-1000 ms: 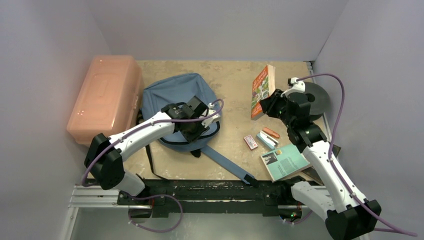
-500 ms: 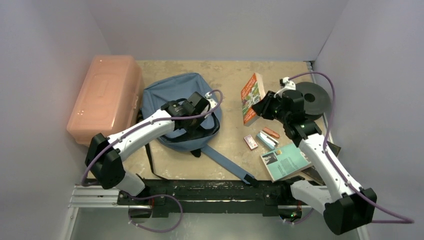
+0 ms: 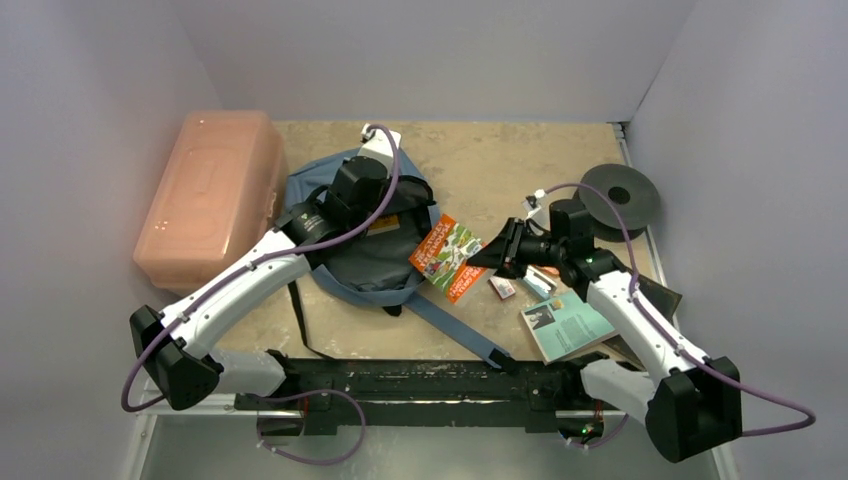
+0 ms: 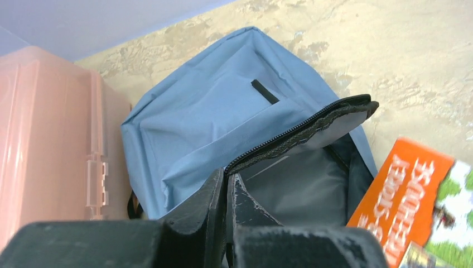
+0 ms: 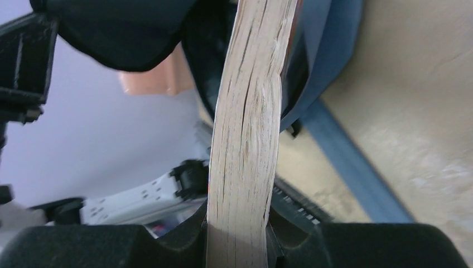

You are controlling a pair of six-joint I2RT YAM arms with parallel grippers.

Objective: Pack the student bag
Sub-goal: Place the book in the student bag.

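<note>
The student bag (image 3: 345,260), blue-grey with black zipper trim, lies left of centre next to the pink box. My left gripper (image 3: 368,203) is shut on the bag's black zipper edge (image 4: 301,134) and holds the flap up, so the dark grey inside (image 4: 307,184) shows. My right gripper (image 3: 492,255) is shut on an orange book (image 3: 447,257) and holds it tilted just right of the bag's opening. In the right wrist view the book's page edge (image 5: 245,139) stands between the fingers (image 5: 290,245), pointing at the bag (image 5: 318,61). The book's orange cover also shows in the left wrist view (image 4: 401,201).
A salmon-pink plastic box (image 3: 210,195) stands at the left wall, touching the bag. A black disc (image 3: 620,195) lies at the far right. A teal book (image 3: 570,322), a small stapler (image 3: 535,280) and a small red card (image 3: 502,288) lie near the right arm. A blue bag strap (image 3: 460,335) runs toward the front rail.
My right gripper carried the orange book from the right leftward and down to the bag's opening. My left gripper moved toward the far side, lifting the zipper flap open.
</note>
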